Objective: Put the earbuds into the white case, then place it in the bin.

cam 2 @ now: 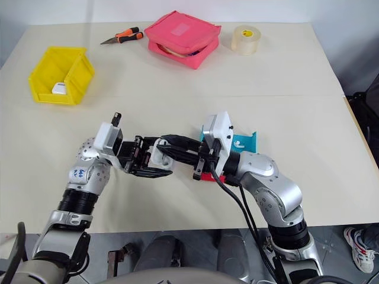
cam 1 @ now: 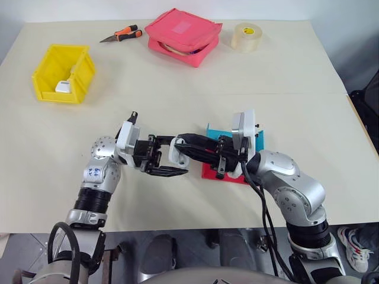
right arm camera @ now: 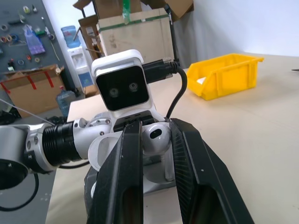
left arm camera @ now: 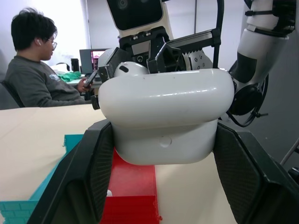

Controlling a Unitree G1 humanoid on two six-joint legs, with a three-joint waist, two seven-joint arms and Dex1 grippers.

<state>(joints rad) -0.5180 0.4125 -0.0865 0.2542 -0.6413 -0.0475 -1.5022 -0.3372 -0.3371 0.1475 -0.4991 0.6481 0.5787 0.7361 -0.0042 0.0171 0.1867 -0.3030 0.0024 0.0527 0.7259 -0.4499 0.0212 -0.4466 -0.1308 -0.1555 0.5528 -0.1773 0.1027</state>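
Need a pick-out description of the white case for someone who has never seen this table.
Start at the beige table, near its front edge, where the two arms meet beside the red tray. The white case is the glossy rounded shell clamped in the left hand. Unlike the boxier white item in the yellow bin, it is off the table.

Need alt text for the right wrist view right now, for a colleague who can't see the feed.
The right tool pinches a white earbud between its two black fingers, directly over the open white case held by the left tool. Behind stands the left arm's white wrist camera, and farther back on the beige table sits the yellow bin.
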